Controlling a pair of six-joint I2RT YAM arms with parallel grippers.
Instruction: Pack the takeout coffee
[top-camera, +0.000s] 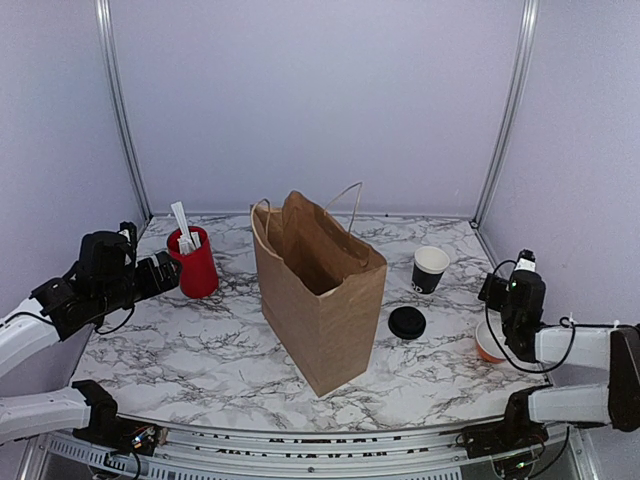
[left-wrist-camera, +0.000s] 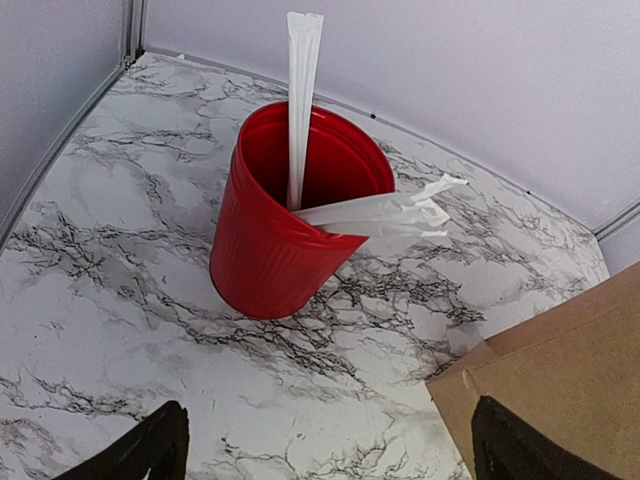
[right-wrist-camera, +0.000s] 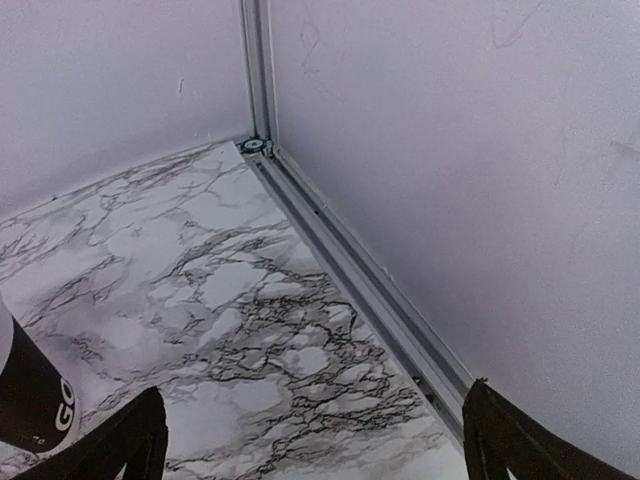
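The takeout coffee is the open black paper cup (top-camera: 430, 269) with a white rim standing right of the brown paper bag (top-camera: 320, 290); its side with white print shows at the left edge of the right wrist view (right-wrist-camera: 25, 400). A loose black lid (top-camera: 407, 322) lies on the table in front of that cup. My left gripper (top-camera: 165, 272) is open and empty, just left of a red cup (left-wrist-camera: 285, 225). My right gripper (right-wrist-camera: 315, 430) is open and empty near the right wall, right of the black cup.
The red cup (top-camera: 195, 262) holds white wrapped sticks (left-wrist-camera: 300, 100). The bag stands upright and open with its handles up; its corner (left-wrist-camera: 560, 370) shows in the left wrist view. An orange cup (top-camera: 488, 342) sits partly behind my right arm. A metal rail (right-wrist-camera: 350, 260) runs along the right wall.
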